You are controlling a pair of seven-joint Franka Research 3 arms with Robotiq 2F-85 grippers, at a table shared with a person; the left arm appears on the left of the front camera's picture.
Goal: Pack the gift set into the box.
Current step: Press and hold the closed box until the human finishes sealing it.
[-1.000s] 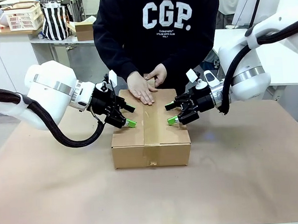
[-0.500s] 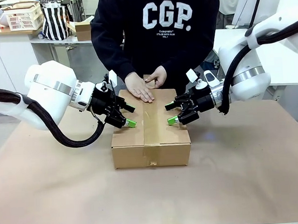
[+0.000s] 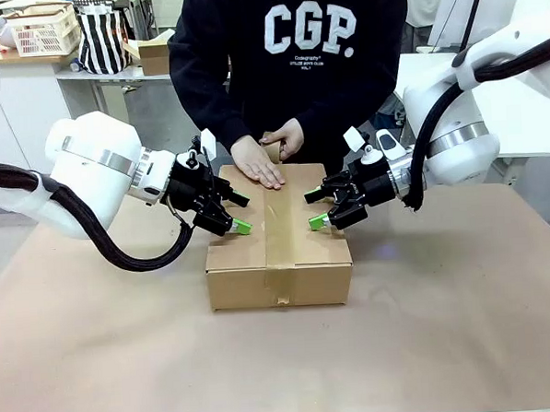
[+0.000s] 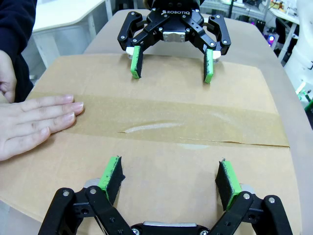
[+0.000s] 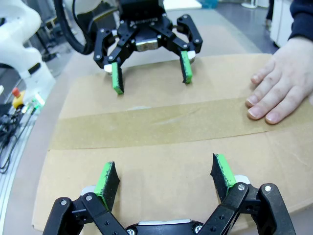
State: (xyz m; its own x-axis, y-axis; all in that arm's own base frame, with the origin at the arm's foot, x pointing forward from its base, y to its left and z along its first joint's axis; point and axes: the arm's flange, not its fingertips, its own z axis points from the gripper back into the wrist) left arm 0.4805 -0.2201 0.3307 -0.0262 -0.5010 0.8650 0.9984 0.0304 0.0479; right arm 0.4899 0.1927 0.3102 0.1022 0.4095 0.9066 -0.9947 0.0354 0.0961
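The box (image 3: pixel 277 247) lies shut in the middle of the table, with brown tape along its centre seam. My left gripper (image 3: pixel 239 213) hovers open over the box's left half, and my right gripper (image 3: pixel 314 209) hovers open over its right half; neither holds anything. In the left wrist view my own left gripper (image 4: pixel 169 175) faces the right gripper (image 4: pixel 172 62) across the taped box (image 4: pixel 161 83). The right wrist view mirrors this: right gripper (image 5: pixel 164 175), left gripper (image 5: pixel 151 71), box (image 5: pixel 146 98). A person's hand (image 3: pixel 257 163) rests flat on the far end of the tape. The gift set is hidden.
The person stands at the far edge with a second hand (image 3: pixel 286 137) just behind the box. The table (image 3: pixel 446 299) is covered in brown paper. Far back left are a white basket (image 3: pixel 43 32), a striped bag (image 3: pixel 100 38) and a small open carton (image 3: pixel 154 54).
The person's flat hand has slid a little back along the tape toward the far edge, and the other hand has lifted slightly. Both grippers stay where they were.
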